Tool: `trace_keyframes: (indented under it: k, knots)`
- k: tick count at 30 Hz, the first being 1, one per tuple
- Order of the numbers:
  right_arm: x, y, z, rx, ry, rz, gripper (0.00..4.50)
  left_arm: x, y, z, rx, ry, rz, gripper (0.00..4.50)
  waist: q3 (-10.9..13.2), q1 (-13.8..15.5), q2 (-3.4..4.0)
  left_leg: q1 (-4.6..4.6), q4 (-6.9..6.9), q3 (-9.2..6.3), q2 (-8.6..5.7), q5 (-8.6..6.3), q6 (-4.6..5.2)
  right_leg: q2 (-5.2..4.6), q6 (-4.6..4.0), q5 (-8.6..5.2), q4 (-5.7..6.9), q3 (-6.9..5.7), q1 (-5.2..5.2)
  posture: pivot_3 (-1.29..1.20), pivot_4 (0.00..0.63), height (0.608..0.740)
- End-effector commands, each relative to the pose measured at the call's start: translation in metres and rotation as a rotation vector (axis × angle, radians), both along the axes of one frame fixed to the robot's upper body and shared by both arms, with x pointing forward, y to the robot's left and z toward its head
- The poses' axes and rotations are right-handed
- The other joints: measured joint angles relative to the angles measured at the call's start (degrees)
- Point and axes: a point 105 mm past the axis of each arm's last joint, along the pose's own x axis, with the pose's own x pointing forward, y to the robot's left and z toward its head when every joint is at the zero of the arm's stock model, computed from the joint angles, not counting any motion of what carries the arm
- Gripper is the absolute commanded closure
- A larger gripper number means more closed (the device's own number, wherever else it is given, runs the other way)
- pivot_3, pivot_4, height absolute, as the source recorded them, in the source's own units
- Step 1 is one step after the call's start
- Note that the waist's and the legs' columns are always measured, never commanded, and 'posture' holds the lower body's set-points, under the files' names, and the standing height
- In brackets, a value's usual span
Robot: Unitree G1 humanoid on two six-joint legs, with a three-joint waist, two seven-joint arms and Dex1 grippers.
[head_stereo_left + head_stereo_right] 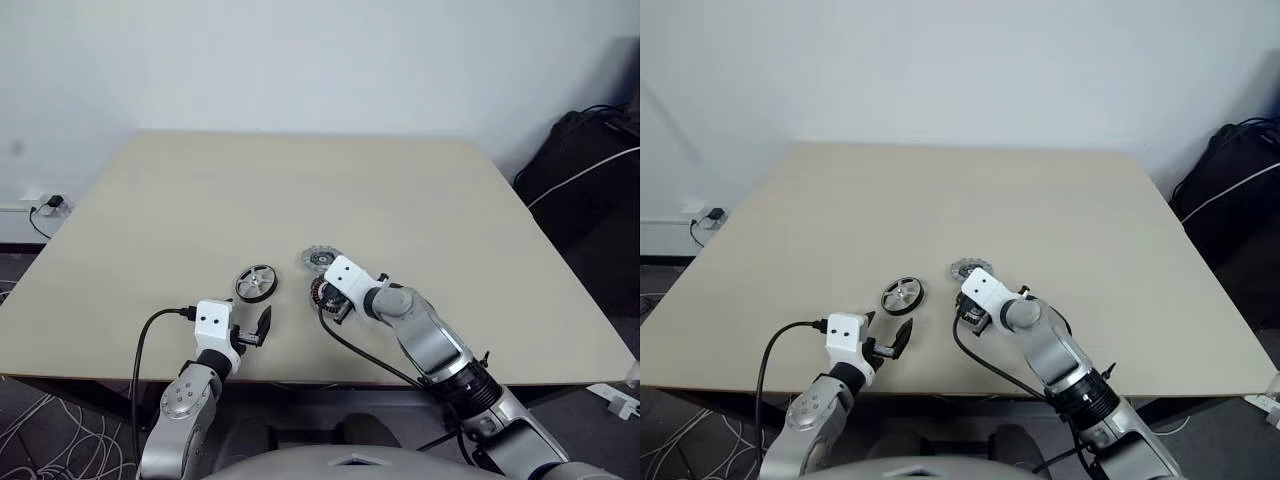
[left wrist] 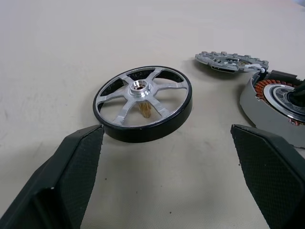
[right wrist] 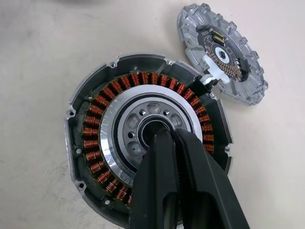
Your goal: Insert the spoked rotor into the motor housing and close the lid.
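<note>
The spoked rotor (image 2: 143, 104) lies tilted on the tabletop (image 1: 300, 190) just ahead of the left hand (image 1: 250, 328), hub and axis leaning, so a drop into the bore needs it righted first. That hand's fingers (image 2: 76, 176) are spread wide, probably ready to straddle the rim. Just beyond the rotor on its right, the right hand (image 3: 164, 138), fingers pressed together, dips its tips into the pale centre of the motor housing (image 3: 119, 109), likely steadying it. The lid (image 3: 221, 52) lies just past that hand, beside the housing
</note>
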Motion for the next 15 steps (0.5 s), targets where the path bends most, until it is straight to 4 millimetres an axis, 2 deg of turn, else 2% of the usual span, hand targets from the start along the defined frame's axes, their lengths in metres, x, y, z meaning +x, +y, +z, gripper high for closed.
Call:
trace_keyframes:
  k: [1, 9, 15]
  knots:
    - [0.007, 0.002, 0.019, 0.052, -0.052, -0.008, 4.48, 0.004, -0.001, 0.009, -0.005, -0.042, -0.002, 0.0, 0.0, 0.0, 0.0, 0.0, -0.01, 0.0, 0.0, 0.0, 0.0, 0.0, 0.0, 0.0, 0.0, 0.0, 0.0, 0.0, 0.0, 0.74]
    - [0.014, -0.001, 0.033, 0.093, -0.07, -0.039, 4.48, 0.005, -0.003, 0.009, -0.007, -0.043, -0.011, 0.0, 0.0, 0.0, 0.02, -0.09, -0.02, 0.0, 0.0, 0.0, 0.0, 0.01, 0.1, 0.06, 0.0, 0.0, 0.01, 0.0, 0.0, 0.74]
    - [0.009, 0.001, 0.03, 0.153, 0.039, -0.066, 4.48, 0.005, -0.003, 0.009, -0.008, -0.043, -0.011, 0.0, 0.0, 0.0, 0.02, -0.08, -0.03, 0.0, 0.0, 0.0, 0.0, 0.01, 0.05, 0.03, 0.0, -0.01, 0.01, 0.0, 0.0, 0.74]
